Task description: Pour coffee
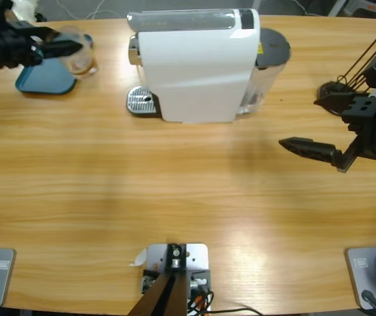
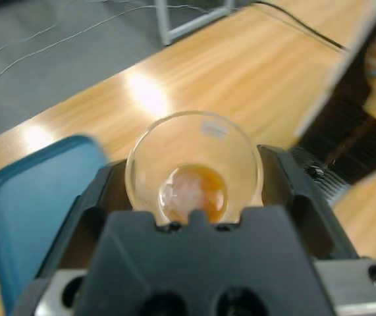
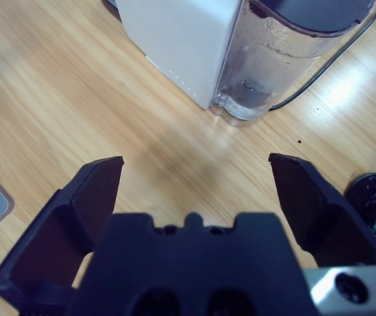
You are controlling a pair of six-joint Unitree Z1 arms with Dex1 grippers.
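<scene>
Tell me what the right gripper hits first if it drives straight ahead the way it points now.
Probably the clear water tank on the white coffee machine. The right gripper is open and empty, aimed at bare table just short of the tank; depth is uncertain.

Your coffee point(image 2: 194, 194) is a shallow amber-brown pool at the bottom of a clear glass cup point(image 2: 194, 164), held roughly upright above the teal tray's edge.
</scene>
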